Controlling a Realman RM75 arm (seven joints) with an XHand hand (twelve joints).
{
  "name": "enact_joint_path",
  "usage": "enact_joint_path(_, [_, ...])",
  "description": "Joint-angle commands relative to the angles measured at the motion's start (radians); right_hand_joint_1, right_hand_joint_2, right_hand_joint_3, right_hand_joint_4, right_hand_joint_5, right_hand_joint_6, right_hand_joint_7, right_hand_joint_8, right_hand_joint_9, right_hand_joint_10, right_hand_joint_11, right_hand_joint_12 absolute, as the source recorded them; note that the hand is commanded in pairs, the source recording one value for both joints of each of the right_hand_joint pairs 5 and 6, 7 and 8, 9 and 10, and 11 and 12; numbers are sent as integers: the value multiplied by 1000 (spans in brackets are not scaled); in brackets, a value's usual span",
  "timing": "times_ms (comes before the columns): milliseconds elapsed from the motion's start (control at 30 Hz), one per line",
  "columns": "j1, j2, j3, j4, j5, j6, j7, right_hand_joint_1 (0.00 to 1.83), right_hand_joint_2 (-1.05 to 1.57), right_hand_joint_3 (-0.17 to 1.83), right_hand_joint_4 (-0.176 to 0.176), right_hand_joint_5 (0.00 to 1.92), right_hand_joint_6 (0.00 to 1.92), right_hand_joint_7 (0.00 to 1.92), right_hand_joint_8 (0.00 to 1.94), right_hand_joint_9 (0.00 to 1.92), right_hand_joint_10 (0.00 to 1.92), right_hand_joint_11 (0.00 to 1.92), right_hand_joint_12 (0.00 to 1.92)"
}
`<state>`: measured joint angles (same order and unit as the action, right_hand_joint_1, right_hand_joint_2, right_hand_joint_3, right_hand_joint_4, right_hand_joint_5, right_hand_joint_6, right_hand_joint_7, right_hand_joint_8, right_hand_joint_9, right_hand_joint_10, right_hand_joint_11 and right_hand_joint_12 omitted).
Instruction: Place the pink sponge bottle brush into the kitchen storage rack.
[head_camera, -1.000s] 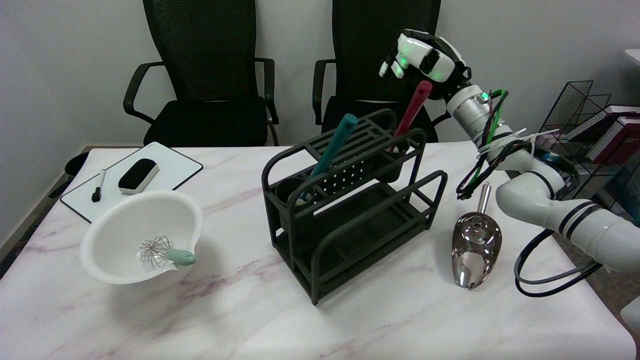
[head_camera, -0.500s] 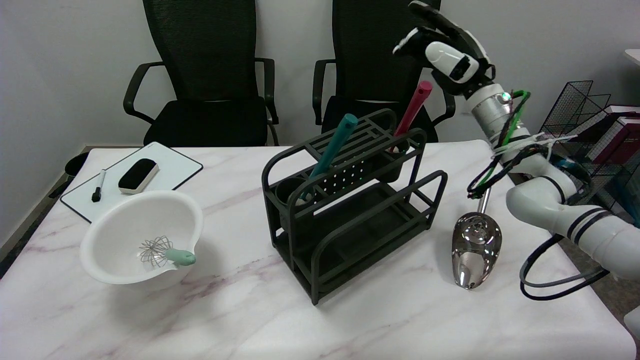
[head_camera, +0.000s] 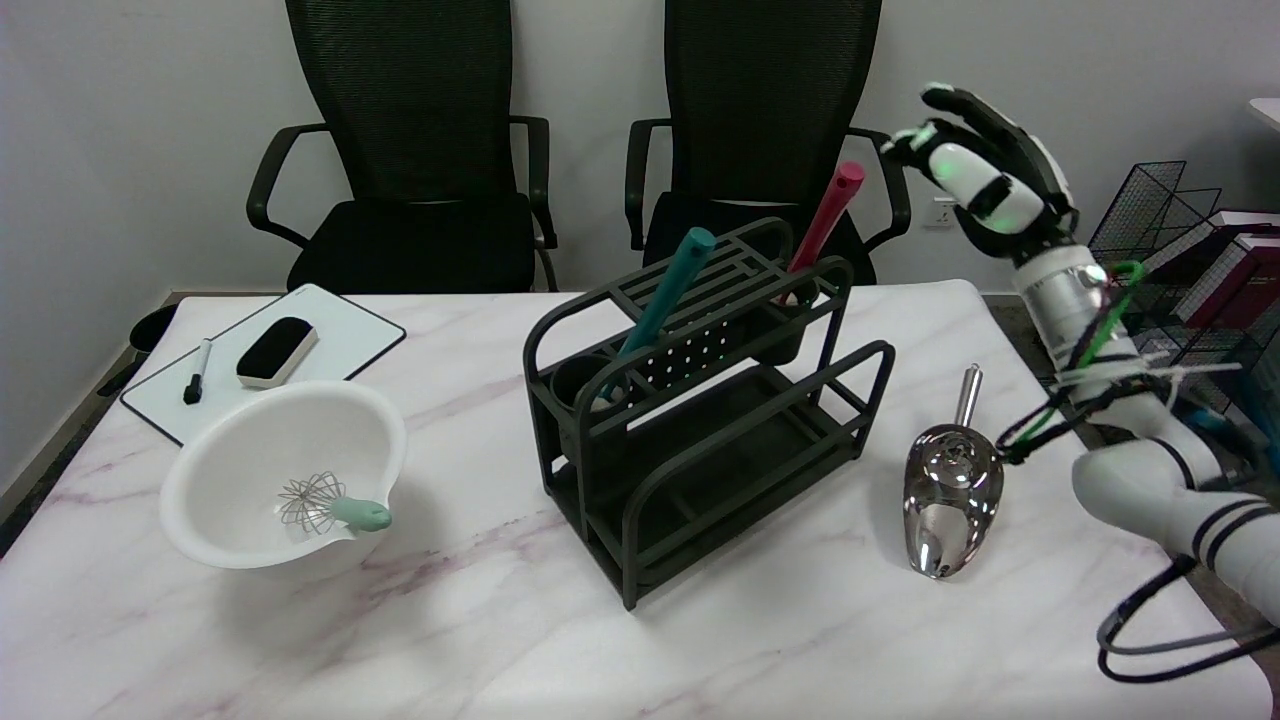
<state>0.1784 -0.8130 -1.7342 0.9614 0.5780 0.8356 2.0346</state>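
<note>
While pink brush (head_camera: 822, 222) stands in rack (head_camera: 700, 400), robot hand (head_camera: 985, 170) hangs empty, fingers apart; next: retreat clear.

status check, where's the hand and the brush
Right hand open, in the air right of the rack. Pink brush standing in rack's back cup, handle up. Nothing in the way.

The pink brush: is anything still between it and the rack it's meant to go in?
Nothing visible. The pink brush already stands in the rack, in its far right cup, handle leaning up. The right robot hand is open in the air to its right, holding nothing.
</note>
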Motion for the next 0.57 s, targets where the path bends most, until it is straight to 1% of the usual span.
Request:
enact_joint_path(33, [-262,-109,128,-293,282,450,-68,1141,281,1042,0,829,829,1110,1110,831,831,788,788])
enact_joint_path(133, [-312,-130,128,-288,288,513,-69,1129,323,1024,0,879,879,1158,1158,880,880,808,808])
enact_joint_path(200, [-350,-142,117,-268,285,554,-83,1122,359,1013,0,897,897,1206,1206,970,970,847,847])
enact_joint_path(333, [-422,-192,107,-240,314,608,-159,1092,483,965,0,951,951,1319,1319,1221,1221,982,982])
enact_joint_path(433, [-465,-228,105,-249,330,635,-190,1085,580,901,0,1027,1027,1451,1451,1417,1417,1224,1224])
enact_joint_path(467, [-475,-235,102,-251,331,641,-194,1030,651,868,0,1107,1107,1544,1544,1536,1536,1379,1379])
enact_joint_path(533, [-495,-255,84,-241,331,649,-200,1011,751,833,0,1191,1191,1654,1654,1653,1653,1523,1523])
enact_joint_path(567, [-498,-261,75,-235,332,654,-200,1004,853,806,0,1292,1292,1759,1759,1746,1746,1653,1653])
